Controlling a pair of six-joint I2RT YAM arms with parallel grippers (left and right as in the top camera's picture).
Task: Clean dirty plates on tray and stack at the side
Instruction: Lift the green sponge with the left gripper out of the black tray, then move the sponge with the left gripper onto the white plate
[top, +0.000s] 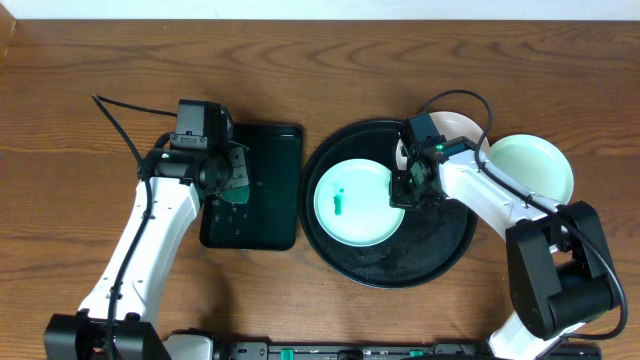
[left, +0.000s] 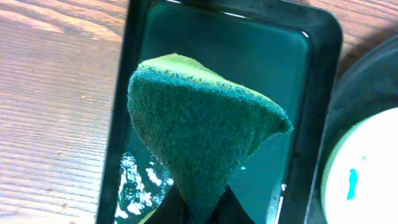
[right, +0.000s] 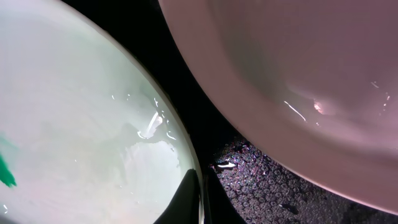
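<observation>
**Overhead.** The tray (top: 420, 262) holds one mint plate (top: 350, 218) with a green smear (top: 341, 201) on its left side. A white plate (top: 462, 127) lies across the tray's far right rim. A second mint plate (top: 535, 165) sits on the table (top: 100, 60) just right of the tray and shows no smear. The right gripper (top: 405, 190) is at the smeared plate's right edge, so the plate's body runs from the fingers toward the robot's left. The left gripper (top: 232, 178) hangs over the small tray (top: 272, 150), well apart from the smear. The rims of both trays lie between them.

**Left wrist.** The fingers (left: 239, 210) are clenched on the narrow end of a green sponge (left: 205, 124), which fans out ahead of them. Below it the small tray holds a film of liquid with foam at its near corner. The smeared plate shows at the right edge of the view.

**Right wrist.** The fingers (right: 183, 199) are closed and appear to pinch the mint plate's rim, one above and one outside it. The white plate overhangs the tray nearby.

**Judgement.** The plate is steadied; the sponge must cross rightward to reach the smear.
</observation>
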